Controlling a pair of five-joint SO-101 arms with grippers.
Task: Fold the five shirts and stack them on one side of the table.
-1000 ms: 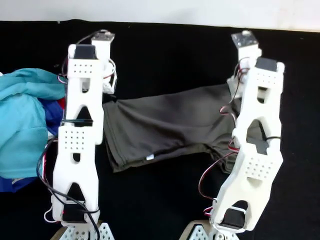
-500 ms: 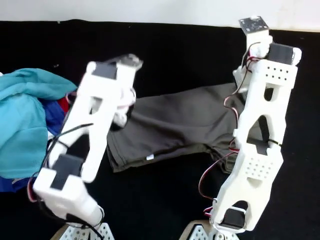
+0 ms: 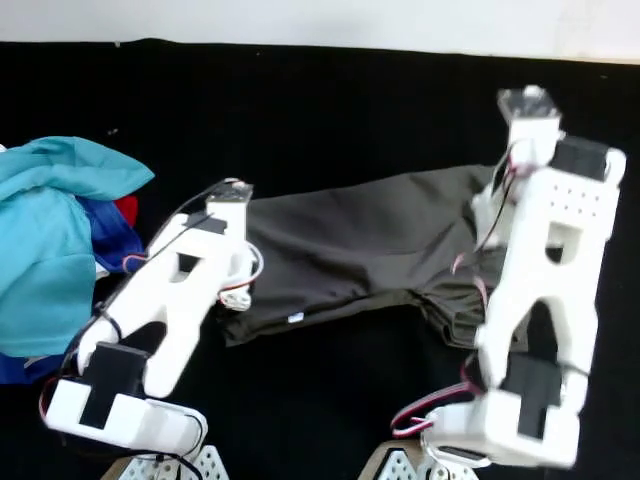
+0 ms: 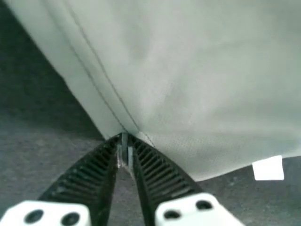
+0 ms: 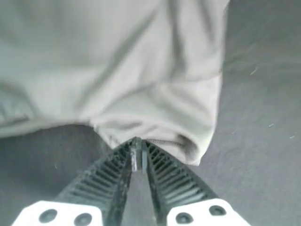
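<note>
A dark grey shirt (image 3: 360, 245) lies spread across the middle of the black table. My left gripper (image 3: 236, 292) is down at the shirt's left edge. In the left wrist view the left gripper (image 4: 123, 153) is shut, with the hem of the grey shirt (image 4: 188, 75) pinched at its tips. My right gripper (image 3: 487, 215) is at the shirt's right end. In the right wrist view the right gripper (image 5: 137, 157) is shut in the air above a folded edge of the grey shirt (image 5: 117, 70). A white tag (image 4: 268, 168) shows at the hem.
A heap of other shirts sits at the table's left edge: a teal one (image 3: 50, 240) on top, with blue (image 3: 110, 235) and red (image 3: 125, 208) cloth under it. Bare black tabletop (image 3: 330, 100) stretches behind the grey shirt, up to a white wall.
Both arms have moved. The left gripper dropped to the shirt's left hem and the right arm rose; the shirt's left edge moved slightly.
</note>
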